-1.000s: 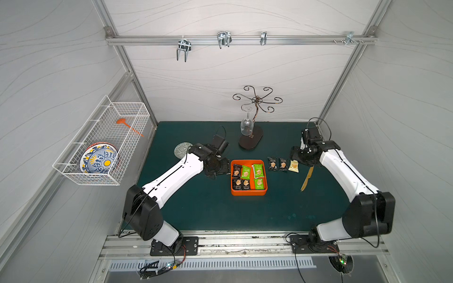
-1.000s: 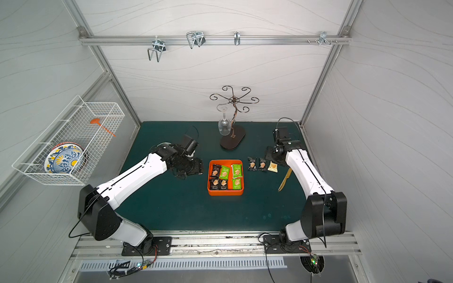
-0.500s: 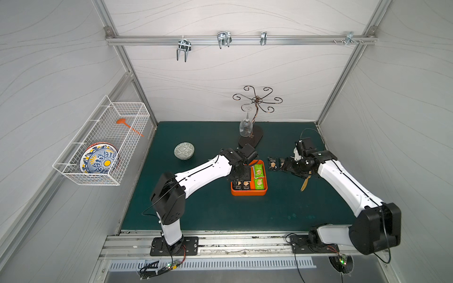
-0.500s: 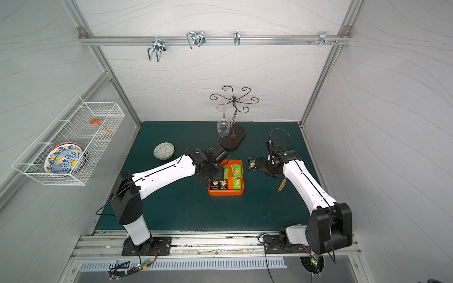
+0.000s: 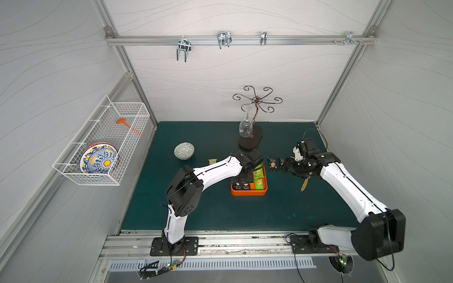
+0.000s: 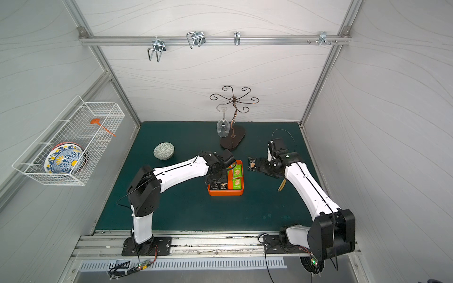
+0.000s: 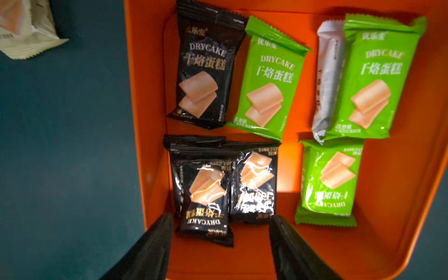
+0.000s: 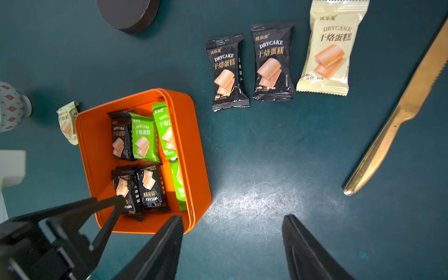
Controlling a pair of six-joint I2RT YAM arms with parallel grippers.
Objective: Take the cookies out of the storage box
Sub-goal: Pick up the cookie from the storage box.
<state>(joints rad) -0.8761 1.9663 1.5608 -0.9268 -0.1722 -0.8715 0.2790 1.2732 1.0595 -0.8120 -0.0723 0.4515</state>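
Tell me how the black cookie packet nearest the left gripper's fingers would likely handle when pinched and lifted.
The black packet looks like glossy, crinkled film, so it may slip or crumple between the fingers. It seems small and puffy, so probably light. It lies against a neighbouring black packet, which might drag along.

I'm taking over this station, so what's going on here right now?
The left arm is emptying cookie packets from the orange storage box. The left gripper is open over two black packets in the box, gripping neither. The right gripper is open and empty above the mat. Three packets lie on the mat beside the box, a pale one on its other side; at least seven are inside.
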